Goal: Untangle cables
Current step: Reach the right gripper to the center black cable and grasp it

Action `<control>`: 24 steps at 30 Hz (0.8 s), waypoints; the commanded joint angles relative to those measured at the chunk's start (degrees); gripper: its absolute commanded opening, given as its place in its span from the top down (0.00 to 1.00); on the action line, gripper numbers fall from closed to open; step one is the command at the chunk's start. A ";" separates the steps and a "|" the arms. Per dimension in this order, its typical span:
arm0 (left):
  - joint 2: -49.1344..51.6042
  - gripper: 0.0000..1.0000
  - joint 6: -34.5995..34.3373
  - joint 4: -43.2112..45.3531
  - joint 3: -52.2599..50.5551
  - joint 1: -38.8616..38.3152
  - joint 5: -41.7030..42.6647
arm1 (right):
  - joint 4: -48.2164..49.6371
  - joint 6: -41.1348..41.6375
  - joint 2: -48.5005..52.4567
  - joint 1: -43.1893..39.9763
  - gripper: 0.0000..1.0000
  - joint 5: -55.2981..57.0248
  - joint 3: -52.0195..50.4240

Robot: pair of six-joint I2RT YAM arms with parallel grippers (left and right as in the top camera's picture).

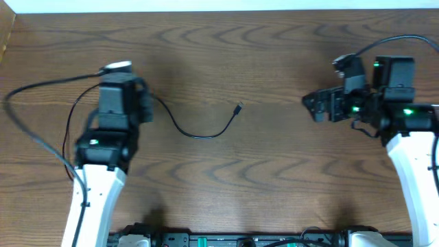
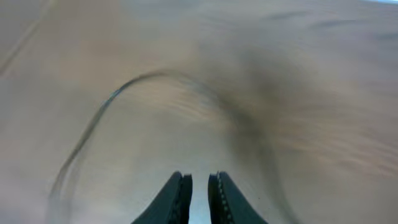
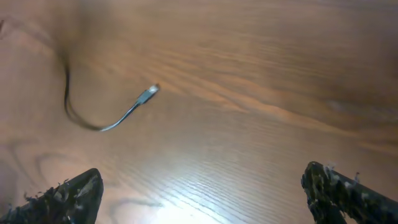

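A thin black cable (image 1: pixel 199 135) lies in a loose curve on the wooden table (image 1: pixel 274 178). Its small plug end (image 1: pixel 239 107) points up and right, and its other end runs under my left arm's wrist (image 1: pixel 116 103). The left wrist view is blurred: a thin cable (image 2: pixel 134 81) arcs over the table ahead of my left gripper (image 2: pixel 199 176). That gripper's jaws are shut to a narrow slit with nothing visible between them. My right gripper (image 1: pixel 314 108) (image 3: pixel 202 177) is wide open and empty, well right of the cable (image 3: pixel 102 126) and its plug (image 3: pixel 148 94).
Thicker black wires (image 1: pixel 27 89) loop from my left arm across the table's left side toward the edge. Another wire (image 1: pixel 384 40) leaves my right arm at the top right. The thin cable's plug end lies on the wood between the arms.
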 commanded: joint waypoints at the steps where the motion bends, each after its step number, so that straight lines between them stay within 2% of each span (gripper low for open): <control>1: -0.02 0.84 -11.32 -4.63 1.18 8.15 -7.13 | 0.28 -6.10 1.44 6.58 0.01 -0.79 -0.15; 4: -0.02 0.83 -16.83 -8.07 1.18 14.32 -6.82 | 1.01 -8.87 3.78 11.93 0.01 -0.79 -0.15; 9: -0.02 0.83 -17.55 -10.86 1.18 20.55 -2.03 | 4.02 -13.62 11.34 21.20 0.01 -0.76 -0.15; 17: -0.07 0.83 -17.55 -11.61 1.18 21.68 -0.90 | 10.91 -23.10 27.02 29.75 0.01 -0.79 -0.15; 21: -0.07 0.84 -17.55 -11.63 1.18 21.68 -0.83 | 15.76 -28.13 33.48 33.64 0.12 -0.70 -0.15; 22: -0.07 0.79 -17.55 -11.63 1.18 21.68 -0.79 | 17.00 -28.46 34.32 34.34 0.14 -0.55 -0.15; 24: -0.07 0.77 -17.55 -11.58 1.18 21.68 0.55 | 19.69 -28.46 35.34 35.69 0.12 -0.15 -0.15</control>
